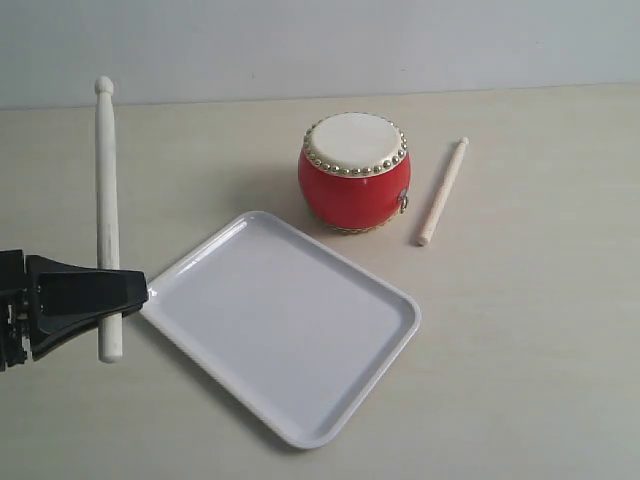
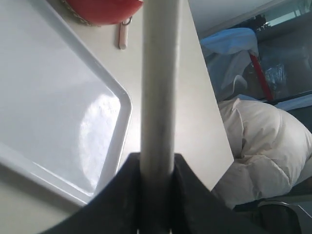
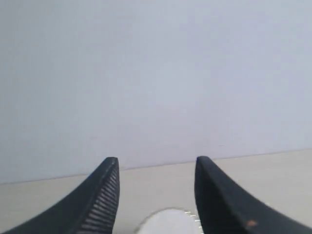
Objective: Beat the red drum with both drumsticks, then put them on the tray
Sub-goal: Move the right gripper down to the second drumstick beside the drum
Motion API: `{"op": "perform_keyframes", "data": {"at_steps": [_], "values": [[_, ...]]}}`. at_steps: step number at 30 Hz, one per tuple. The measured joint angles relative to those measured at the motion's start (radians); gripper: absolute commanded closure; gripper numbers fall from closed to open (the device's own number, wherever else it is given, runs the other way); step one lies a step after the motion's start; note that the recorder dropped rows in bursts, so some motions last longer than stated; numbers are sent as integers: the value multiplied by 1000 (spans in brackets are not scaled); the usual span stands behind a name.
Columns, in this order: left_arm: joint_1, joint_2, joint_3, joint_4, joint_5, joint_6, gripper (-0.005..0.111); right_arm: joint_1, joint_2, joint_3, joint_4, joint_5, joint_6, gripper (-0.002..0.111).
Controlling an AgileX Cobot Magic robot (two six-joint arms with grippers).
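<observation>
Drum, glossy red, cream-topped, gold-studded

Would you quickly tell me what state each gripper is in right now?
Left gripper: closed on the slim pale wooden drumstick.
Right gripper: open, holding nothing.

Your left hand sits at the left edge, jaws clamped on a drumstick; your right hand holds its jaws apart.
</observation>
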Motion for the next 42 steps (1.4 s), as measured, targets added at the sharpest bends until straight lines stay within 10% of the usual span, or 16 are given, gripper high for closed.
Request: {"op": "perform_keyframes", "data": {"at_steps": [11, 22, 31, 42], "values": [[8, -74, 0, 0, 1, 6, 107, -246, 30, 22, 13, 8, -19, 75], [8, -75, 0, 0, 38, 6, 107, -622, 185, 22, -1, 955, 440, 79], [8, -75, 0, 3, 48, -9, 107, -773, 425, -178, -971, 1464, 1166, 72], [8, -75, 0, 10, 18, -12, 107, -619, 527, -310, -1798, 1565, 1910, 61]]}}
